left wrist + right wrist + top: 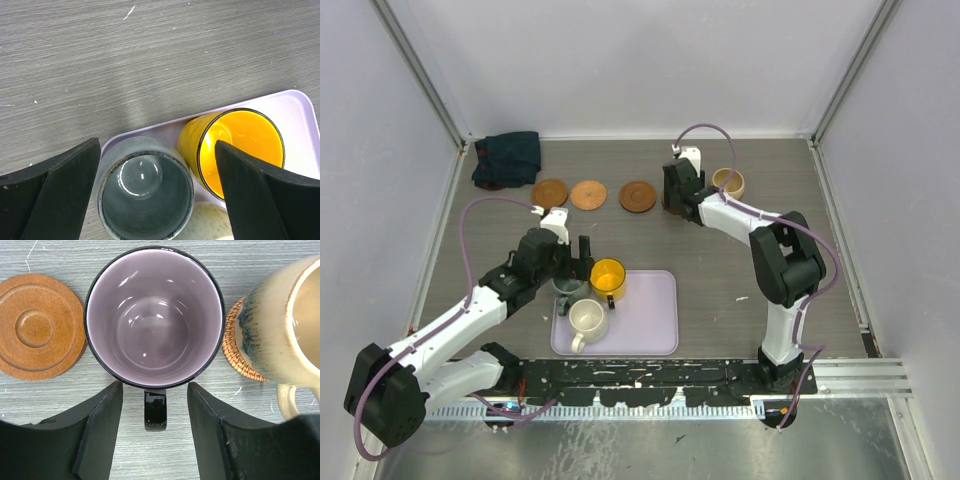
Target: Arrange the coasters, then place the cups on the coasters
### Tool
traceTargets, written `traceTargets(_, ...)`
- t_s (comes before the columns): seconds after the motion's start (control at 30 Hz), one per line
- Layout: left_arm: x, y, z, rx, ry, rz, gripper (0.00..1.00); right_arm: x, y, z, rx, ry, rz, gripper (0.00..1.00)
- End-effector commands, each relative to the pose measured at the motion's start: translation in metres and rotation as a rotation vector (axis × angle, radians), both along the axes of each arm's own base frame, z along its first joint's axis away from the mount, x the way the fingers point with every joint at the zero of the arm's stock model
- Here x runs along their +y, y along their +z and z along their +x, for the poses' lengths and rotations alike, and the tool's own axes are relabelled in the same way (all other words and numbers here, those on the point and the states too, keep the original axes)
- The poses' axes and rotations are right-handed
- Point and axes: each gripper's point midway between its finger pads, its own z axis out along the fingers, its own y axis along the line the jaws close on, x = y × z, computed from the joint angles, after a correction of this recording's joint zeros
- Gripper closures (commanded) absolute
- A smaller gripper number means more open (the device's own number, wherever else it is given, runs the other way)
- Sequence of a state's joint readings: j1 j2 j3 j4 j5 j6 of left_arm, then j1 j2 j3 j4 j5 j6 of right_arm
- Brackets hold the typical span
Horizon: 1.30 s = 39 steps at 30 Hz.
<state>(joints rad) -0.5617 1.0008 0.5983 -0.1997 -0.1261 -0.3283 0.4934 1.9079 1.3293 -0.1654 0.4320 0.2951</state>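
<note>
Three brown coasters lie in a row at the back. My right gripper is open, its fingers either side of the mauve cup's black handle without touching it. A ringed wooden coaster lies left of that cup. To its right, a tan cup stands on a woven coaster. My left gripper hangs open over the grey-green cup, which stands on the lavender tray beside the yellow cup and the cream cup.
A dark folded cloth lies in the back left corner. The right half of the tray is bare. Enclosure walls ring the table, with a metal rail along its near edge.
</note>
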Motion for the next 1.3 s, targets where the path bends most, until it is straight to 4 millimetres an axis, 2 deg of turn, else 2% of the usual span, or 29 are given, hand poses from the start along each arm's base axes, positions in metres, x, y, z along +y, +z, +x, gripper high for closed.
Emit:
traceTargets(0.0,-0.006,0.027,0.008,-0.066,0.000,-0.050,0.02,0.000,0.035,0.007,-0.087,-0.016,0.048,0.40)
traceTargets(0.17,-0.006,0.026,0.007,-0.064,0.001,-0.048,0.02,0.002,0.046,0.005,-0.115,-0.010,0.070,0.39)
traceTargets(0.4,-0.007,0.031,0.006,-0.081,-0.006,-0.063,0.02,-0.001,0.079,-0.005,-0.173,-0.004,0.089,0.36)
traceTargets(0.57,-0.005,0.033,0.002,-0.074,-0.012,-0.064,0.02,-0.001,0.105,-0.028,-0.213,0.017,0.119,0.34)
traceTargets(0.63,-0.003,0.031,-0.003,-0.060,-0.013,-0.063,0.02,0.001,0.119,-0.042,-0.224,0.044,0.139,0.34)
traceTargets(0.7,0.000,0.030,-0.008,-0.048,-0.006,-0.065,0.02,0.007,0.125,-0.058,-0.208,0.084,0.162,0.33)
traceTargets(0.83,0.006,0.029,-0.022,-0.015,0.004,-0.074,0.02,0.029,0.125,-0.097,-0.138,0.188,0.206,0.32)
traceTargets(1.03,0.015,0.033,-0.049,0.015,0.014,-0.103,0.02,0.057,0.102,-0.148,-0.033,0.290,0.214,0.31)
traceTargets(1.17,0.026,0.030,-0.067,0.068,0.039,-0.079,0.02,0.063,0.091,-0.164,-0.012,0.317,0.241,0.31)
traceTargets(1.27,0.031,0.024,-0.074,0.105,0.072,-0.065,0.01,0.069,0.089,-0.167,-0.019,0.352,0.268,0.31)
